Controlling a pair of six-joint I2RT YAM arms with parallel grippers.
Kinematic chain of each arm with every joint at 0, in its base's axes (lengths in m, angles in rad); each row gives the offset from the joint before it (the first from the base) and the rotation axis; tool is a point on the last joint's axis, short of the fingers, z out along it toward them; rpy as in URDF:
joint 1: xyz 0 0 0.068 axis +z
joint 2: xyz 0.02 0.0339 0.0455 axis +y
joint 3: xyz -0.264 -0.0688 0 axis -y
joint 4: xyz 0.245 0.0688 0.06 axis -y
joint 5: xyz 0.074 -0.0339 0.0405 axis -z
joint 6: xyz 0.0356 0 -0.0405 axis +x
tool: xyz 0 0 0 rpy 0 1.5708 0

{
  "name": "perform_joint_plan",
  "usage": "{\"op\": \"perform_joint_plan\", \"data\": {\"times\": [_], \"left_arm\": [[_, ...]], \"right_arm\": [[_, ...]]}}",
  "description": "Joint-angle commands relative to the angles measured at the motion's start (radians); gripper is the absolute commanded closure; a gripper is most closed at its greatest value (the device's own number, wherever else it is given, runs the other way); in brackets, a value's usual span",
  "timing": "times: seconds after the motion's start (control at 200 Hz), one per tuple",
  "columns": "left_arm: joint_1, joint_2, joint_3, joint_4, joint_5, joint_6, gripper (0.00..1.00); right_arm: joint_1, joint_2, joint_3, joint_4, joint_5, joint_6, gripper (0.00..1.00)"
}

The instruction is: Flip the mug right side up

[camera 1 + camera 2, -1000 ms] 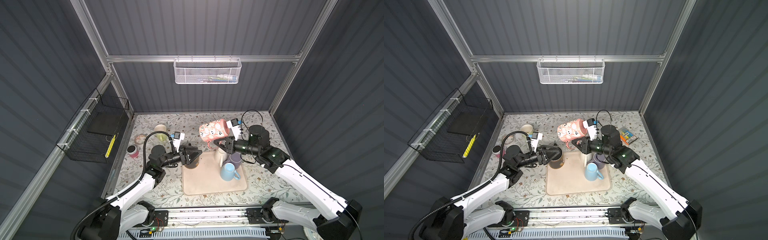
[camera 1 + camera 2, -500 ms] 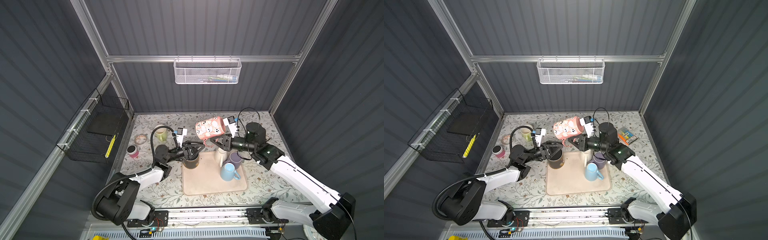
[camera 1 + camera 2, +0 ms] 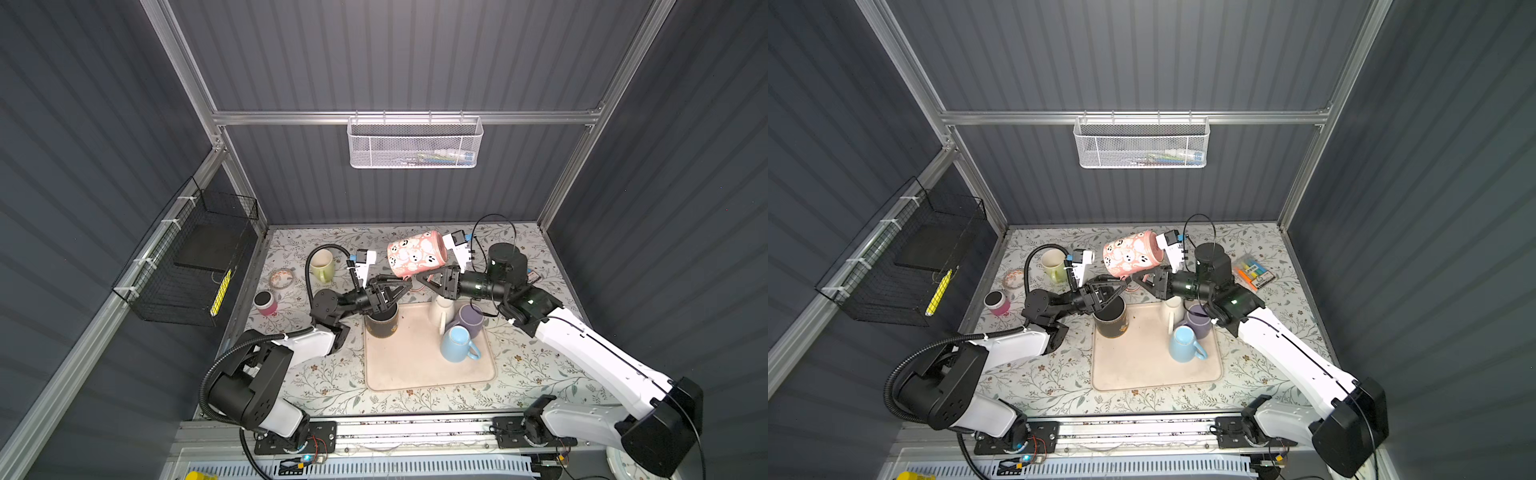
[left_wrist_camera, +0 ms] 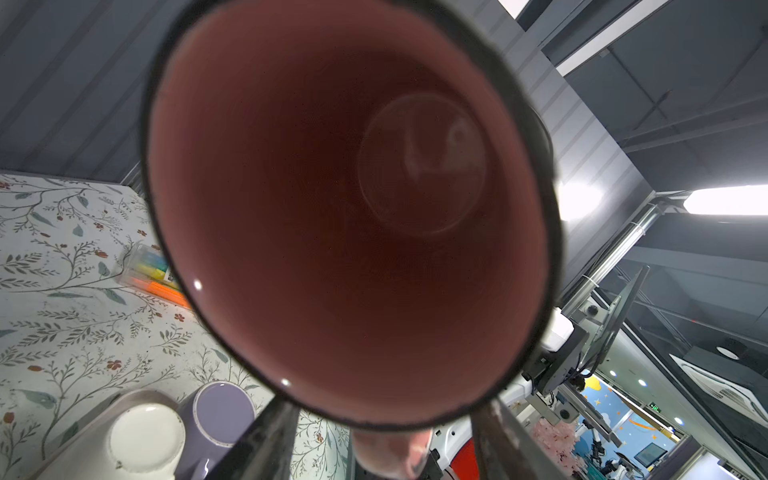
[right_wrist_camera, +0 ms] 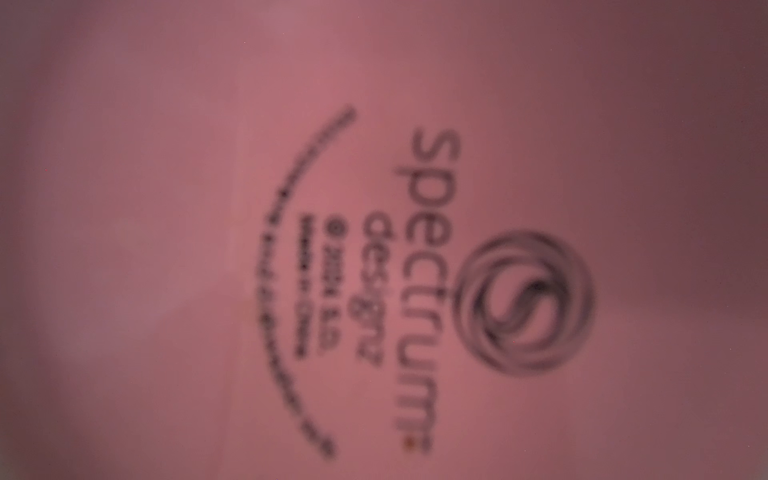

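Observation:
The pink mug (image 3: 415, 254) with ghost faces hangs on its side above the table's back, its mouth turned to the left arm. My right gripper (image 3: 424, 279) is shut on its handle from underneath. Its blurred printed base (image 5: 374, 249) fills the right wrist view and hides that gripper's jaws. My left gripper (image 3: 395, 286) is open just under the mug's mouth. In the left wrist view the dark pink inside (image 4: 332, 208) faces the camera. The two fingers (image 4: 266, 440) stand apart on either side of the handle (image 4: 390, 453) without touching it.
A beige tray (image 3: 415, 370) carries a black mug (image 3: 381, 322), a white mug (image 3: 441, 309), a purple mug (image 3: 471, 318) and a blue mug (image 3: 457, 343). A green mug (image 3: 322, 266), a small pink cup (image 3: 266, 301) and a highlighter pack (image 3: 1252, 270) lie around it.
The right arm carried the mug leftward and kept it at about the same tilt. The left gripper came up from the black mug to the pink mug's mouth, and its jaws narrowed.

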State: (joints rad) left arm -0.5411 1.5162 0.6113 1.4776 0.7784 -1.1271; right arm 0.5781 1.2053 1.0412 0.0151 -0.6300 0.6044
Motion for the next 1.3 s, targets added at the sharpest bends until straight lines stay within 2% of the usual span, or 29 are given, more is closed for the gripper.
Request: {"op": "perform_joint_plan", "data": {"times": [0.0, 0.796, 0.966, 1.196, 1.296], "left_arm": [[-0.009, 0.022, 0.031, 0.049, 0.000, -0.011, 0.39], [-0.014, 0.027, 0.039, 0.049, -0.020, 0.001, 0.68], [-0.014, 0.017, 0.033, 0.028, -0.030, 0.015, 0.70], [-0.014, 0.026, 0.035, 0.038, -0.037, 0.009, 0.66], [-0.014, 0.029, 0.035, 0.049, -0.037, 0.005, 0.69]], "right_arm": [[-0.007, 0.000, 0.010, 0.162, -0.034, -0.001, 1.00], [-0.018, 0.025, -0.045, 0.210, -0.083, 0.026, 1.00], [-0.019, 0.023, -0.067, 0.225, -0.098, 0.034, 1.00], [-0.019, 0.028, -0.086, 0.250, -0.131, 0.047, 1.00], [-0.019, 0.035, -0.091, 0.264, -0.146, 0.056, 1.00]]}}
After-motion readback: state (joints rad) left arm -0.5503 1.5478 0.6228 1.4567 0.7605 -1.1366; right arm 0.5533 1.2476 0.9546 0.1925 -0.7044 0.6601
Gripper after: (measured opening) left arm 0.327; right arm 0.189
